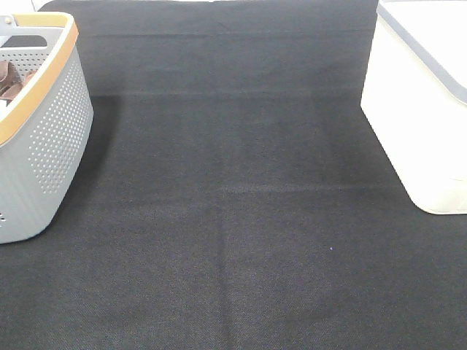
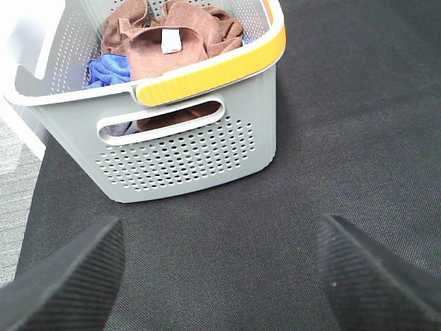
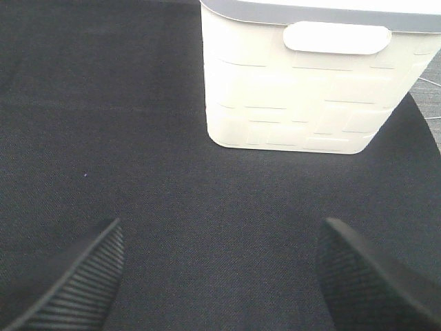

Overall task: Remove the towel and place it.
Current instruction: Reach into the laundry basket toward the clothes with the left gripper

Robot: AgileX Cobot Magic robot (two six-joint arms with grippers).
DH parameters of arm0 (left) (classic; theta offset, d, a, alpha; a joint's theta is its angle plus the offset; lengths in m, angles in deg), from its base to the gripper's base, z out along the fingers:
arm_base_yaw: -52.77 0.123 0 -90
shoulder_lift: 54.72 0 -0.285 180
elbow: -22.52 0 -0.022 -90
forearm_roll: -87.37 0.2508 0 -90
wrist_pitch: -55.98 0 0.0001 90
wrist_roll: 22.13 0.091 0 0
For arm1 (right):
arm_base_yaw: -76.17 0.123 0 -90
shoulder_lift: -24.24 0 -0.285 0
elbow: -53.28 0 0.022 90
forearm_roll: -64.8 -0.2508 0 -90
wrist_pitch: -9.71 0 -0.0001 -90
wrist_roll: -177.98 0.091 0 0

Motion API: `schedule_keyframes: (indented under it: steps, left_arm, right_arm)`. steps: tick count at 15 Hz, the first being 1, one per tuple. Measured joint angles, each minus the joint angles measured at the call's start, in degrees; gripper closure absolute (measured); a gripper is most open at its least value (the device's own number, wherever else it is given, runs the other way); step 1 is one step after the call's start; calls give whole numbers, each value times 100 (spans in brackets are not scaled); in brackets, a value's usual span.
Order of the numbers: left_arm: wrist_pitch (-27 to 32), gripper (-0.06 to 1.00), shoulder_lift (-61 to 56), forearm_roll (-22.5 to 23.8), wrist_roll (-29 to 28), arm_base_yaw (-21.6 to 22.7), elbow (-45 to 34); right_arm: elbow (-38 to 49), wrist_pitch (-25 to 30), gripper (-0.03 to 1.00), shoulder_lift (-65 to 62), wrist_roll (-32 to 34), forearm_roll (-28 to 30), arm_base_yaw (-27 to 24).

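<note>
Wide-set left jaws sit outside the basket [image 2: 207, 162], towel [image 2: 200, 55] inside.

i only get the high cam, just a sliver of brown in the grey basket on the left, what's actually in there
Observer: A brown towel lies bunched on top, its white tag facing up.
Operator: anything else in with it
Observer: A blue cloth peeks out beside the towel.
Operator: no grippers in my view, where's the left one
Observer: The left gripper is open and empty, facing the basket on its handle side, short of it.
</note>
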Motion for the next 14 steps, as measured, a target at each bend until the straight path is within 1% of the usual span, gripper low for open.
schedule_keyframes:
  steps: [14]
  left_arm:
    - [0,21,0,0,0,0,0]
  right_arm:
    - [0,0,23,0,0,0,0]
